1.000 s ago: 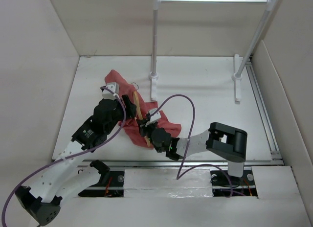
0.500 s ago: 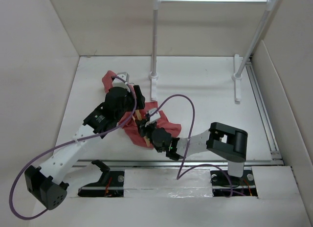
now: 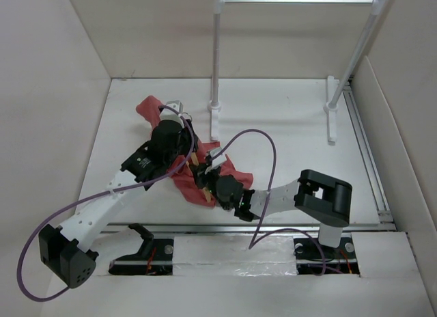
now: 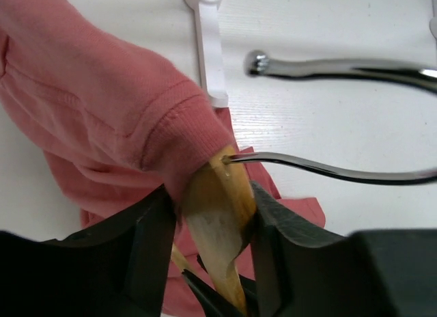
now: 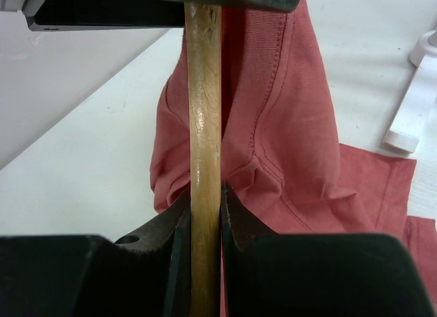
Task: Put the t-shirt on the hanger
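Observation:
The red-pink t-shirt (image 3: 183,184) lies bunched on the table, with part of it draped over the hanger (image 3: 199,165). My left gripper (image 3: 186,145) is shut on the tan wood of the hanger (image 4: 217,194) just below its dark wire hook (image 4: 328,171). A ribbed edge of the t-shirt (image 4: 102,105) is pressed against the wood at the left finger. My right gripper (image 3: 207,178) is shut on the hanger's wooden arm (image 5: 204,112) lower down, with the t-shirt (image 5: 287,126) hanging to its right. The fingers (image 5: 235,218) grip the bare wood.
A white rack with a metal bar (image 3: 293,0) stands at the back. Its left post foot (image 3: 214,122) is close behind the t-shirt and shows in the left wrist view (image 4: 207,44) and the right wrist view (image 5: 408,119). Cardboard walls enclose the table. A purple cable (image 3: 263,143) loops over the right arm.
My left gripper has moved away from the arm bases along the hanger toward its hook. The t-shirt's far end has shifted further back and left. The right arm has barely moved.

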### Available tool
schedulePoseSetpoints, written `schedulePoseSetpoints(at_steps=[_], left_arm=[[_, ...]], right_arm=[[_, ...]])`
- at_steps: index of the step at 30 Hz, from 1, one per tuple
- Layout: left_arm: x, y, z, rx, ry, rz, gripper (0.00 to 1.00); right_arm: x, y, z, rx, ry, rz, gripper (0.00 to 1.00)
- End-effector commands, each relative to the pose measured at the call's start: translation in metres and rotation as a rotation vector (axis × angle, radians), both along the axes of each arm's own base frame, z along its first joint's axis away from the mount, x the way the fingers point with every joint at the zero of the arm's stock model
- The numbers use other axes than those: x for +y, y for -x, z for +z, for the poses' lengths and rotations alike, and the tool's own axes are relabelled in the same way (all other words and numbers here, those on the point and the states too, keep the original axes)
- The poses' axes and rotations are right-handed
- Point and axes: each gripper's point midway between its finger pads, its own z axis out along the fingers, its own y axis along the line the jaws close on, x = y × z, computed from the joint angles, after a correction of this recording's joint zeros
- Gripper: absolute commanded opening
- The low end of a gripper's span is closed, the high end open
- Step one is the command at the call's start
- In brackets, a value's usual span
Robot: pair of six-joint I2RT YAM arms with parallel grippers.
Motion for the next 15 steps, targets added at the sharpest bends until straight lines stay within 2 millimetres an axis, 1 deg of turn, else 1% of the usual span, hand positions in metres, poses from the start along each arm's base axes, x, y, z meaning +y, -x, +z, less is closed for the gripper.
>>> schedulePoseSetpoints(at_steps=[1,2,4,5,7,8,9,10,11,15], left_arm=[[-0.006,-0.004,0.003,-0.016,0.01,-0.011,0.38],[-0.009,-0.004,0.002,-0.01,0.016,-0.024,0.33],[-0.011,-0.004,0.0,-0.004,0.017,-0.032,0.26],[-0.012,-0.004,0.0,-0.003,0.022,-0.039,0.15],[-0.015,-0.004,-0.001,0.0,0.029,-0.047,0.11],[-0.018,-0.004,-0.001,0.005,0.035,-0.057,0.07],[-0.019,-0.004,-0.001,0.005,0.039,-0.06,0.03],[-0.02,-0.004,-0.002,0.01,0.041,-0.063,0.0],[-0.021,-0.003,-0.002,0.013,0.047,-0.068,0.0],[-0.027,-0.003,0.013,-0.025,0.105,-0.08,0.0]], right_arm=[[-0.008,-0.006,0.061,-0.067,-0.182,-0.01,0.0],[-0.01,-0.009,0.063,-0.068,-0.184,-0.013,0.0],[-0.008,-0.009,0.061,-0.066,-0.171,-0.008,0.0],[-0.008,-0.008,0.062,-0.066,-0.169,0.0,0.0],[-0.006,-0.007,0.062,-0.064,-0.162,0.006,0.0],[-0.008,-0.011,0.062,-0.065,-0.158,-0.001,0.0],[-0.007,-0.011,0.06,-0.064,-0.153,0.0,0.0],[-0.006,-0.011,0.059,-0.063,-0.147,0.004,0.0],[-0.005,-0.01,0.055,-0.058,-0.134,0.011,0.0],[-0.004,-0.009,0.043,-0.032,-0.094,0.024,0.0]])
